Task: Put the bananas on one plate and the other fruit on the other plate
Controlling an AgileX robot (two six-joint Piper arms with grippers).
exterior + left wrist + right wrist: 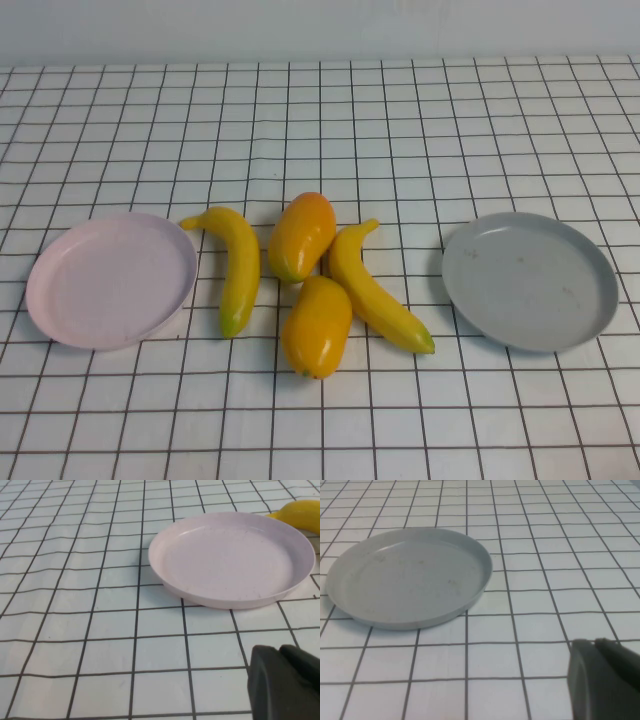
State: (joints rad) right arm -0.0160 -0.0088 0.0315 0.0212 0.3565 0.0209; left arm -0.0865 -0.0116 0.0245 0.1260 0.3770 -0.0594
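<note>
Grey left claw [282, 685], right claw [602, 680] near plates.

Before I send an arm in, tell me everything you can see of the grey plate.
The grey plate is round and flat with a low raised rim, matte like plastic, faintly speckled inside. It lies level and empty on the checked cloth, on the robot's right, touching no fruit. The right gripper sits near it; the left gripper is by the pink plate.
</note>
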